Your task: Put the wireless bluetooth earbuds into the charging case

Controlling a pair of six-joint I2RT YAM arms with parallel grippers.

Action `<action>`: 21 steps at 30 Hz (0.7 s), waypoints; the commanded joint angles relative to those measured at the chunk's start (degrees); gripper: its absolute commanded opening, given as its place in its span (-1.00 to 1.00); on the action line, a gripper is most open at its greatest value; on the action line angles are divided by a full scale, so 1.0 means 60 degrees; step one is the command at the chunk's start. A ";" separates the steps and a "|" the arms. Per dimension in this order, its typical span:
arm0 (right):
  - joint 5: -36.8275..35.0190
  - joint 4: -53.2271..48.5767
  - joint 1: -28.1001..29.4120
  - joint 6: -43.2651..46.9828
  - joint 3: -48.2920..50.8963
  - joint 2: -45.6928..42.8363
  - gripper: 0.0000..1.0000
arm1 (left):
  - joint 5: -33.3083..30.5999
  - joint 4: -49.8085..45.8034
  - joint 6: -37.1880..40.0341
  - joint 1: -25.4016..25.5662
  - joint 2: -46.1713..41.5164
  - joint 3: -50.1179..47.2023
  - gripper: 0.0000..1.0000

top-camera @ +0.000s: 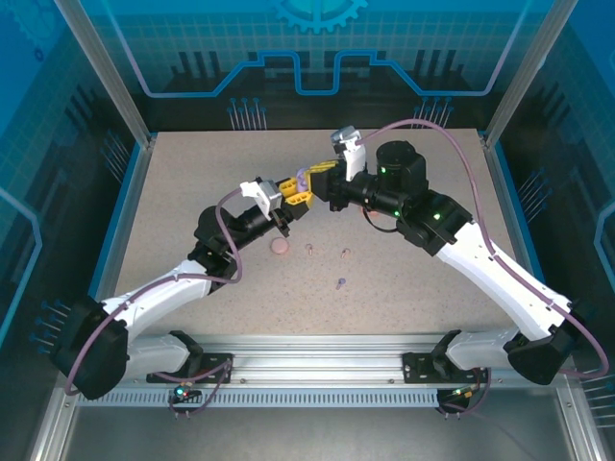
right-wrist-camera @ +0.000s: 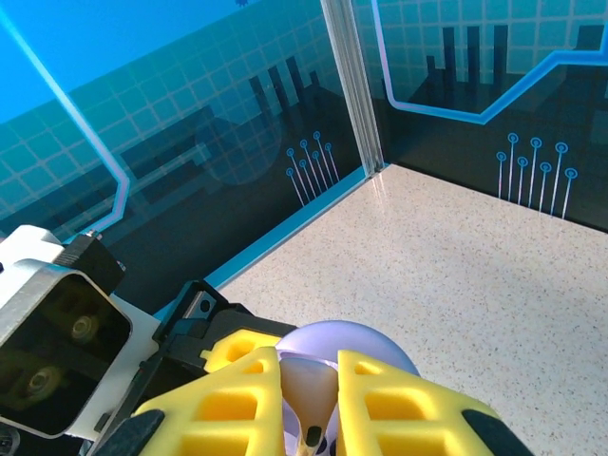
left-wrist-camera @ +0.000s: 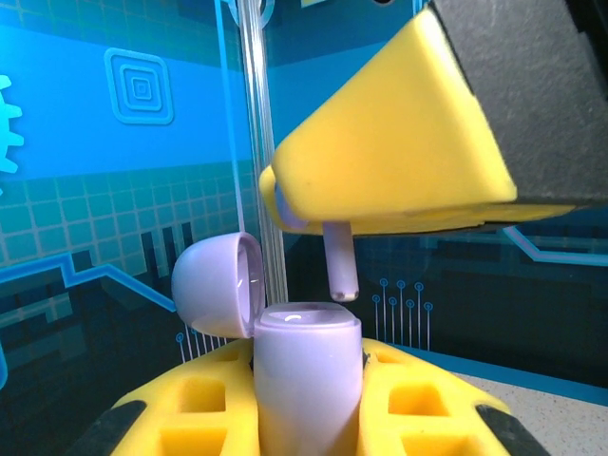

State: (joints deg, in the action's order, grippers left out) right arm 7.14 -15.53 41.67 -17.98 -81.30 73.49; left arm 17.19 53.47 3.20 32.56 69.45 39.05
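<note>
Two pincers meet in the air over the middle of the worktop point(top-camera: 192, 192). The left pincer point(top-camera: 293, 189) grips one purple case point(left-wrist-camera: 306, 380) between its yellow fingers point(left-wrist-camera: 204, 404) and holds it standing up. The case's lid point(left-wrist-camera: 211, 285) is flipped back to the side. The bottom of the case is cut off at the edge of the left wrist view.

The right pincer point(top-camera: 322, 173) is clamped on one purple earbud point(left-wrist-camera: 339, 266). Only the bud's stem sticks out, pointing down. Its head is mostly hidden between the yellow fingers point(left-wrist-camera: 399, 161). The stem's tip hangs just above the top of the case and does not touch it.

From the right wrist, the round lid point(right-wrist-camera: 347, 342) peeks out behind that pincer's own fingers point(right-wrist-camera: 380, 399).

Down on the worktop, near the left arm, lies one round pink thing point(top-camera: 280, 247); it is too small to tell what it is. Three loose buds lie close by: a pinkish bud point(top-camera: 309, 248), a second pinkish bud point(top-camera: 345, 253) and a loose purple bud point(top-camera: 340, 282) nearer the arm bases. They are too tiny to see their shapes well.
</note>
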 commanded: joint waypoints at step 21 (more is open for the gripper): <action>0.0311 0.0104 -0.0294 0.0008 0.0365 -0.0081 -0.72 | -0.0299 0.0321 0.0345 0.0125 -0.0240 0.0328 -1.00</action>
State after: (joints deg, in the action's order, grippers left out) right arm 8.23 -14.72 40.75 -18.13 -79.79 73.49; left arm 16.73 52.90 3.62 32.86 69.38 39.29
